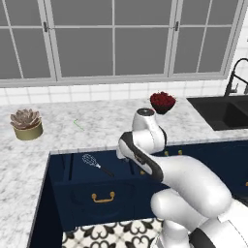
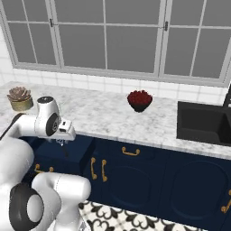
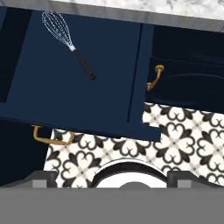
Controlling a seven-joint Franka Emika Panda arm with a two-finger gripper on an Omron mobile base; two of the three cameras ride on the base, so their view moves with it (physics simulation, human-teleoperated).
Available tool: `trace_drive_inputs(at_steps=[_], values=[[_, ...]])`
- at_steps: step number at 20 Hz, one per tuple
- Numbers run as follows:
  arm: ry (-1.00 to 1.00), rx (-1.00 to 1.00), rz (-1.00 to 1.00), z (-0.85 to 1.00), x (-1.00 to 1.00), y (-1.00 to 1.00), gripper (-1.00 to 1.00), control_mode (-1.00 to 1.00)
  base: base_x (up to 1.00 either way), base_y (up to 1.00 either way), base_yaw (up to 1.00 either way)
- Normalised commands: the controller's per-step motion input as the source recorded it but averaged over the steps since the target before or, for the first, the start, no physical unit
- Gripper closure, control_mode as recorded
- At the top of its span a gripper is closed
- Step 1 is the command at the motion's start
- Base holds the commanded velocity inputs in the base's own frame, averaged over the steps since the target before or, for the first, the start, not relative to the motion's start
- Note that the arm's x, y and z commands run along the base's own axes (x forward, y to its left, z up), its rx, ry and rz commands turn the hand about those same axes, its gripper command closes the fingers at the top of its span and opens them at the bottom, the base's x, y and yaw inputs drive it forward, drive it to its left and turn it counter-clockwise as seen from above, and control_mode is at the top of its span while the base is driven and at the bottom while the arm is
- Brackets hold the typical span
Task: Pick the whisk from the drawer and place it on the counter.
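At the bottom of the hand view you see the two dark tips of the tool [image 3: 111,181] standing far apart, at the lower left and lower right corners, so it is open and grips nothing. Between them lies patterned black-and-white floor [image 3: 183,140].

Above the tool in that view, your eye meets the pulled-out drawer [image 3: 105,87], its dark blue interior spread across the middle of the frame. The whisk [image 3: 68,41] lies flat in it at the upper left, wire head toward the top left corner and black handle slanting down to the right. It lies clear of the drawer walls and well apart from the tool. You can see the drawer's gold bar handle [image 3: 50,138] at the lower left, under the front edge. A pale strip of the desk [image 3: 175,8] runs along the top.

In the left base view, the whisk [image 1: 96,164] sits in the open drawer [image 1: 68,169] at centre left, left of the white arm, with the gold handle [image 1: 103,197] below it on the front. The desk [image 1: 92,123] crosses the middle of the frame; on it you find a potted succulent [image 1: 26,123] at the left and a dark bowl of red fruit [image 1: 162,102] right of centre. The black sink [image 1: 220,111] sits at the right edge.

In the right base view, the whisk is too small to tell for sure.
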Motion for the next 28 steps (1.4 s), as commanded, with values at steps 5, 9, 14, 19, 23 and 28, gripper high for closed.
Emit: trace_drive_inputs(at_steps=[5,9,14,19,23,28], values=[[0.14,0.06,0.0,-0.52,0.55,0.24,-1.0,-1.0,0.0,0.0,0.0],[0.03,0.01,0.0,-0.37,0.41,0.31,-1.0,-1.0,0.0,0.0,0.0],[0.01,-0.02,0.0,-0.45,0.31,0.3,-1.0,-1.0,0.0,0.0,0.0],[0.04,-0.08,0.0,-0.63,0.17,0.14,-1.0,-1.0,0.0,0.0,0.0],[0.08,-0.05,0.0,-0.54,0.03,0.04,-1.0,-1.0,0.0,0.0,0.0],[0.14,0.0,0.0,-0.12,-0.49,0.0,-1.0,-1.0,0.0,0.0,0.0]])
